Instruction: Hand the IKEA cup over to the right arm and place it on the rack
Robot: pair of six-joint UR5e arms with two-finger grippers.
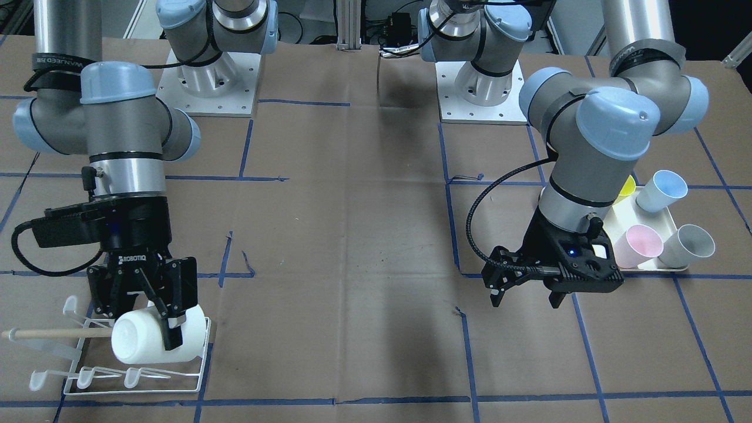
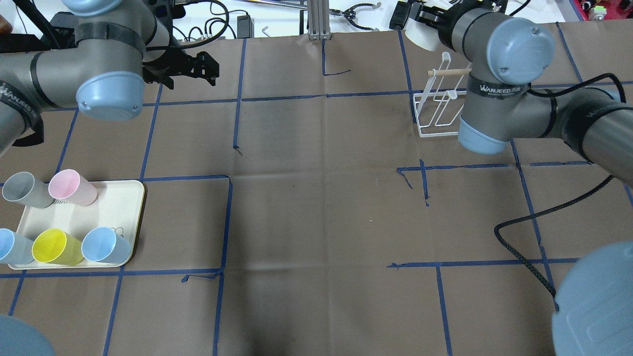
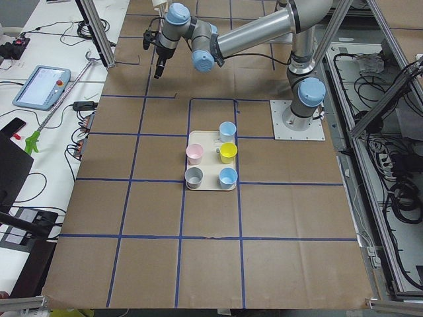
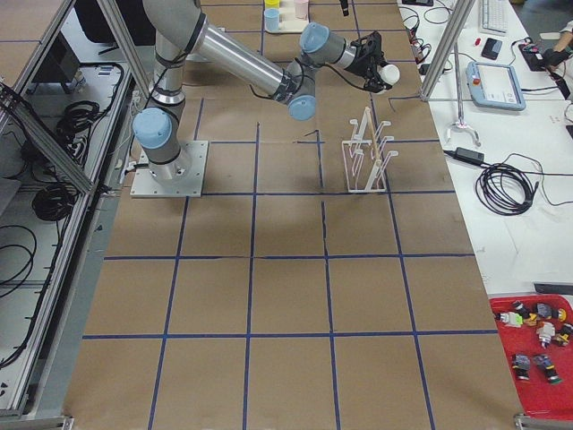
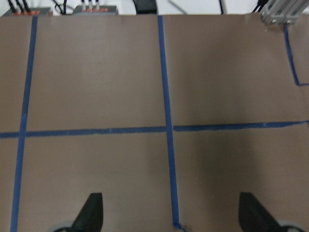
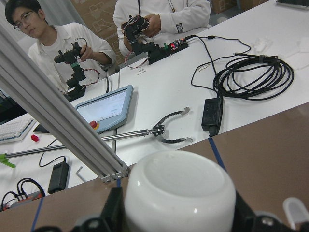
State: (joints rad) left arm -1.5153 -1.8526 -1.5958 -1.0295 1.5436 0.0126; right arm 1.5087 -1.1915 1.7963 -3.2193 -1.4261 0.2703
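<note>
as seen from across the table [image 1: 352, 235], the white plastic ikea cup [image 1: 138, 343] is held on its side by the black two-finger right gripper [image 1: 144, 327] above the small white wire rack [image 1: 141, 376]; further right, the black left gripper [image 1: 526, 301] is seen spread wide, nothing between its fingers, near the cream rectangular tray [image 1: 652, 267].

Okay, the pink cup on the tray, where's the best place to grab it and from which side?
I'd grip the pink cup by its rim, coming straight down: it stands upright with its mouth open, so one finger fits inside the wall, one outside. Pinch the wall facing away from the grey cup close beside it, where the tray is bare.
</note>
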